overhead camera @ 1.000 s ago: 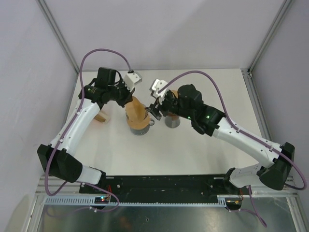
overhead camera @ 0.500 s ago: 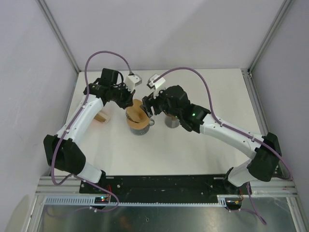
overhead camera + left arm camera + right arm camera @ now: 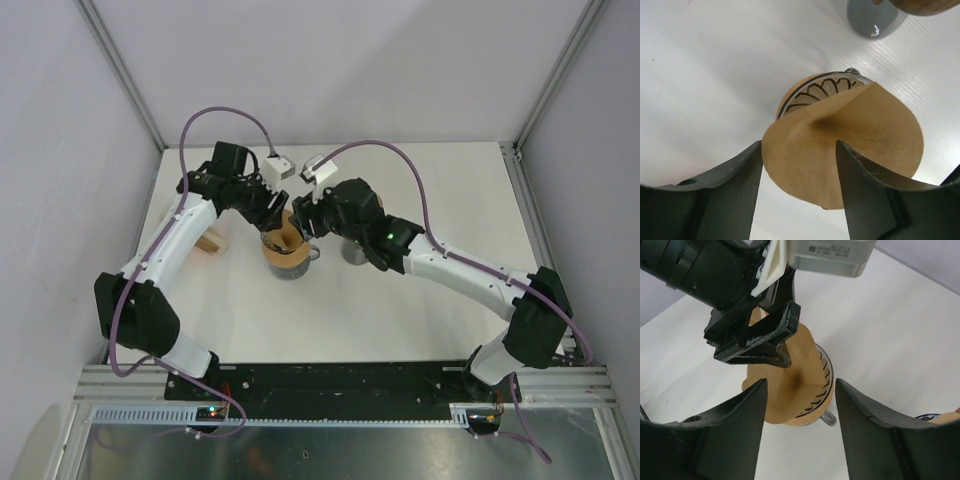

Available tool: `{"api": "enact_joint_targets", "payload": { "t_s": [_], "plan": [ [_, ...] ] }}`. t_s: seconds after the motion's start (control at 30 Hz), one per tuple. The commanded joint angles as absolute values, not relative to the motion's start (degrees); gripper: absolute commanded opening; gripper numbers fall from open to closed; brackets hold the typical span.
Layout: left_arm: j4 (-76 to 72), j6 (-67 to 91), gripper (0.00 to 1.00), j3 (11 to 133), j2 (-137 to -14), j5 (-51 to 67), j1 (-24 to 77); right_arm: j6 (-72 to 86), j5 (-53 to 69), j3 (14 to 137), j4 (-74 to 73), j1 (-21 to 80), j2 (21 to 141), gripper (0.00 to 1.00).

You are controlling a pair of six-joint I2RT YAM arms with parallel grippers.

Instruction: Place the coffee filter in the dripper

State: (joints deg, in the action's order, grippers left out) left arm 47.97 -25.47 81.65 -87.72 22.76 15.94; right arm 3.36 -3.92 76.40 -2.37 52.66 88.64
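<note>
The brown paper coffee filter (image 3: 855, 145) sits crooked in the glass dripper (image 3: 807, 95), its tip down in the ribbed cone and one broad flap hanging over the near rim. My left gripper (image 3: 799, 175) hangs just above it, open, with the flap showing in the gap between the fingers. My right gripper (image 3: 801, 415) hovers open over the same dripper (image 3: 825, 382) and filter (image 3: 785, 390), gripping nothing. From above, the two grippers (image 3: 274, 214) (image 3: 306, 224) flank the filter (image 3: 284, 240) from left and right.
A grey cup (image 3: 355, 250) with a wooden piece on it stands just right of the dripper, under the right arm. A small brown item (image 3: 210, 243) lies left of the dripper beside the left arm. Metal frame posts rise at the table's back corners.
My left gripper went from shut to open, releasing the filter, which now rests lower in the dripper. The right arm swung left, closer over the dripper.
</note>
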Motion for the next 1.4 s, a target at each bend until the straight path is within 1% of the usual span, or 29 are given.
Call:
{"api": "enact_joint_targets", "payload": {
  "t_s": [0.0,0.1,0.23,0.27,0.43,0.63,0.67,0.87,1.0,1.13,1.37],
  "plan": [
    [47.69,-24.97,0.68,85.04,-85.20,25.05,15.02,2.53,-4.94,79.45,-0.56,54.04,90.57,0.58],
    [47.68,-24.96,0.77,85.22,-85.47,26.24,14.14,2.41,-5.00,81.69,-3.48,54.61,92.26,0.53],
    [47.68,-24.22,0.95,85.59,-85.71,29.35,11.27,2.32,-5.12,84.84,-6.80,55.09,94.60,0.41],
    [47.66,-24.07,0.97,85.73,-85.66,29.97,10.29,2.21,-5.11,85.40,-7.31,55.23,95.11,0.37],
    [47.52,-24.17,1.00,85.92,-84.62,29.98,7.24,2.33,-5.78,88.32,-10.95,55.28,97.95,0.25],
    [46.14,-24.57,1.00,84.10,-82.83,28.56,4.86,1.37,-8.66,93.47,-16.11,55.33,102.85,0.04],
    [45.83,-24.59,0.99,83.71,-82.55,28.48,4.50,0.99,-9.29,94.94,-17.46,55.35,104.25,0.02],
    [44.23,-25.36,1.00,79.14,-80.17,27.27,2.46,-1.11,-7.53,106.28,-29.62,56.05,114.58,0.00],
    [42.61,-25.12,1.00,75.95,-78.55,25.73,0.75,-2.45,-8.16,112.37,-34.77,57.08,118.86,0.00],
    [40.73,-24.12,1.00,73.26,-77.37,26.45,-2.29,-2.37,-7.71,114.32,-35.92,57.22,121.39,0.00],
    [40.06,-23.83,1.00,70.93,-75.78,27.90,-2.93,-0.37,-8.04,115.65,-37.47,56.60,125.68,0.00]
  ]
}}
